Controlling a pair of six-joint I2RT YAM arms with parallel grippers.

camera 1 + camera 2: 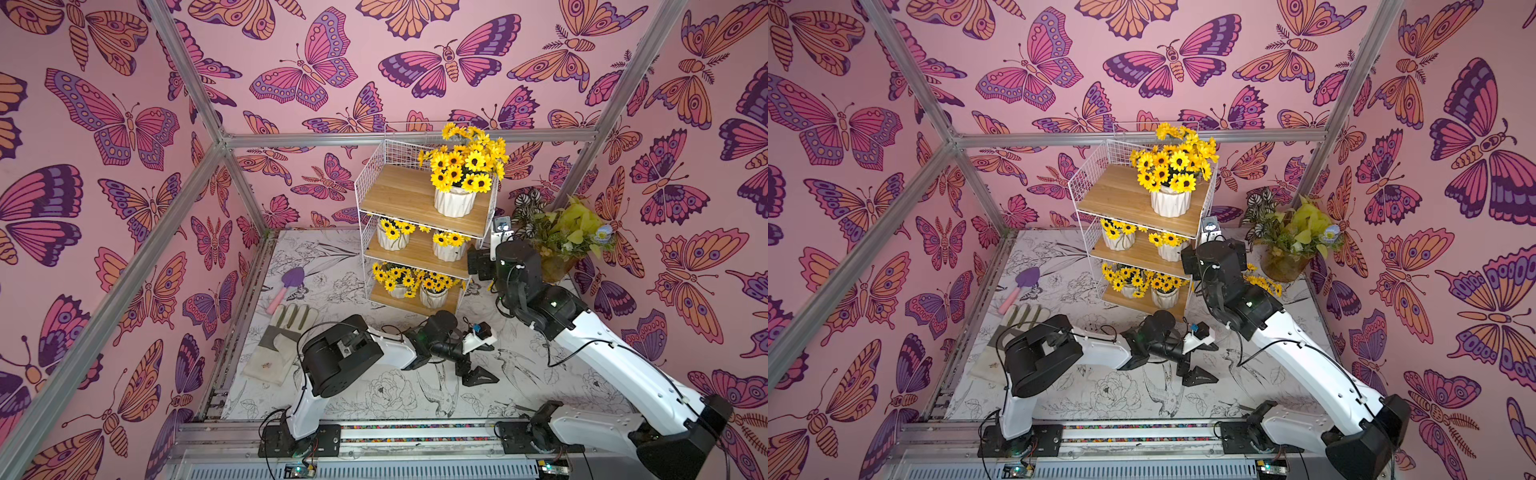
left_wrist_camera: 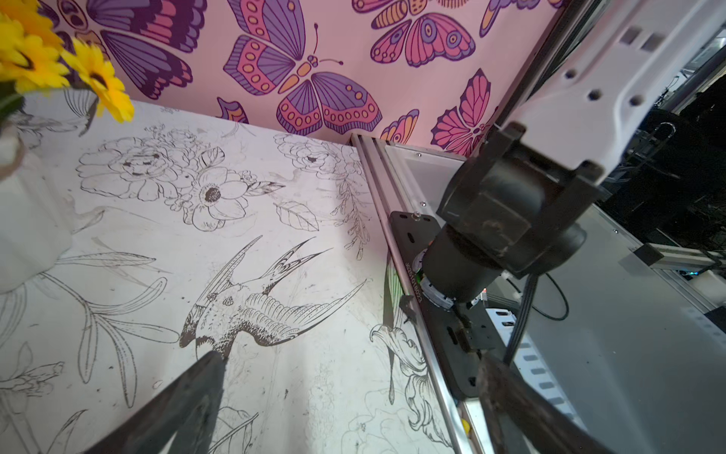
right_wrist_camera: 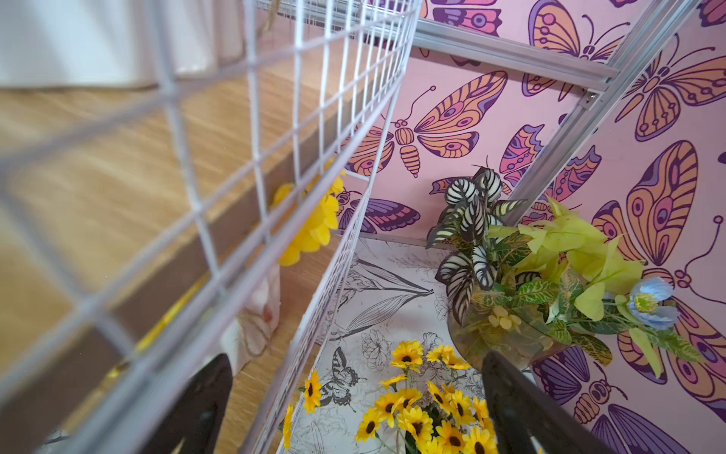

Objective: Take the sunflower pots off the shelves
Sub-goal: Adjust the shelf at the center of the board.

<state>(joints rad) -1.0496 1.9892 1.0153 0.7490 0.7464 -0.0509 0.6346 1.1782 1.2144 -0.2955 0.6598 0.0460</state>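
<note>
The table [image 1: 374, 399], under a mat of black-line flowers and birds, sits inside pink butterfly walls [image 1: 124, 124]. The right arm [image 1: 615, 365] reaches from the front rail to the right side of the shelves [image 1: 399, 191], a 3-tier rack of wooden boards in white wire grid toward the back of the table. The left arm [image 1: 390, 353] lies low in front of the rack. A brownish pot of yellow-green foliage [image 1: 569, 237] stands in the back right corner. 5 of the 6 sunflower pots are on the boards. The top pot [image 1: 455, 201] is alone on the highest board. The middle-left pot [image 1: 392, 240] and middle-right pot [image 1: 449, 250] share the 2nd board, and the bottom-left pot [image 1: 397, 289] and bottom-right pot [image 1: 433, 296] stand close together on the lowest. The 6th pot [image 1: 1262, 282] is off the shelves, on the mat between rack and foliage, mostly hidden behind the right wrist in both top views. A pale work glove [image 1: 282, 336] lies flat near the table's left edge, with a purple trowel [image 1: 291, 282] just behind it. The right gripper [image 3: 353, 357] is beside the rack's wire side at middle-board height, fingers spread wide, holding nothing. In the right wrist view the wire crosses the gap between them, and whether it touches either finger I cannot tell. The left gripper [image 2: 351, 359] hangs over bare mat, jaws wide apart and empty.
</note>
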